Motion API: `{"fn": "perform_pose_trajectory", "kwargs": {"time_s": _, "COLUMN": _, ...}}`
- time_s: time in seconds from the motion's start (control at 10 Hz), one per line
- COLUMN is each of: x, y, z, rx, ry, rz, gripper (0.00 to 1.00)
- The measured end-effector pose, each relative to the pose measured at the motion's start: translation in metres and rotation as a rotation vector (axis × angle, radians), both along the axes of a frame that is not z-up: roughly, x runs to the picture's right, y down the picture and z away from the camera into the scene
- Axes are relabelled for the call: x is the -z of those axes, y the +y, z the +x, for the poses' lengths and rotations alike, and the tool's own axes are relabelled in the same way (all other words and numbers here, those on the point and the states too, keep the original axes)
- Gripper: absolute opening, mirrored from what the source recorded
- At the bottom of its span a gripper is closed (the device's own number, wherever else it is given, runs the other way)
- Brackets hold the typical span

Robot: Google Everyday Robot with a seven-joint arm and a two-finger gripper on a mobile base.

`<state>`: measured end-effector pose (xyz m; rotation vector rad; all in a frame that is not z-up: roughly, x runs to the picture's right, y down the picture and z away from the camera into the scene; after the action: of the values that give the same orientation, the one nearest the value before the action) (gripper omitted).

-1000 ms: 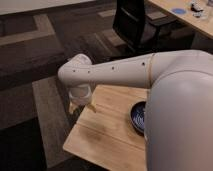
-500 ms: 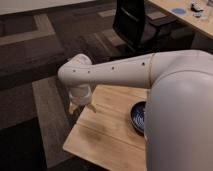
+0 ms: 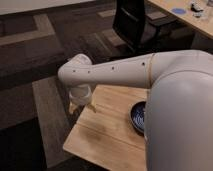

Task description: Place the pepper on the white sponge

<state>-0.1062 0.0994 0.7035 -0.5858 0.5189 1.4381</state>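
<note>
My gripper (image 3: 82, 106) hangs down from the white arm (image 3: 115, 72) at the far left corner of the small wooden table (image 3: 102, 135). Its wrist and both open fingers show. The pepper and the white sponge are not visible in this view; the arm's large white body covers the right part of the table.
A round dark-blue patterned bowl (image 3: 137, 117) stands on the table's right side, half hidden by the arm. A black office chair (image 3: 132, 25) stands beyond the table. A light desk (image 3: 187, 17) with small items is at the top right. Dark carpet lies all around.
</note>
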Motion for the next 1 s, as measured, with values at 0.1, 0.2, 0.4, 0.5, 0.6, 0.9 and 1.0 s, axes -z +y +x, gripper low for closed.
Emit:
{"fn": "perform_pose_trajectory", "kwargs": {"time_s": 0.1, "x": 0.0, "y": 0.0, "z": 0.0, "rx": 0.0, "ry": 0.0, "rz": 0.0, "gripper": 0.65}}
{"fn": "perform_pose_trajectory", "kwargs": {"time_s": 0.2, "x": 0.0, "y": 0.0, "z": 0.0, "rx": 0.0, "ry": 0.0, "rz": 0.0, "gripper": 0.65}}
{"fn": "perform_pose_trajectory", "kwargs": {"time_s": 0.4, "x": 0.0, "y": 0.0, "z": 0.0, "rx": 0.0, "ry": 0.0, "rz": 0.0, "gripper": 0.65}}
{"fn": "perform_pose_trajectory", "kwargs": {"time_s": 0.5, "x": -0.001, "y": -0.001, "z": 0.0, "rx": -0.003, "ry": -0.005, "rz": -0.004, "gripper": 0.65}}
{"fn": "perform_pose_trajectory", "kwargs": {"time_s": 0.6, "x": -0.005, "y": -0.008, "z": 0.009, "rx": -0.008, "ry": -0.006, "rz": -0.012, "gripper": 0.65}}
{"fn": "perform_pose_trajectory", "kwargs": {"time_s": 0.9, "x": -0.026, "y": -0.05, "z": 0.062, "rx": -0.011, "ry": -0.004, "rz": -0.033, "gripper": 0.65}}
{"fn": "perform_pose_trajectory", "kwargs": {"time_s": 1.0, "x": -0.031, "y": -0.075, "z": 0.087, "rx": 0.014, "ry": -0.002, "rz": -0.026, "gripper": 0.65}}
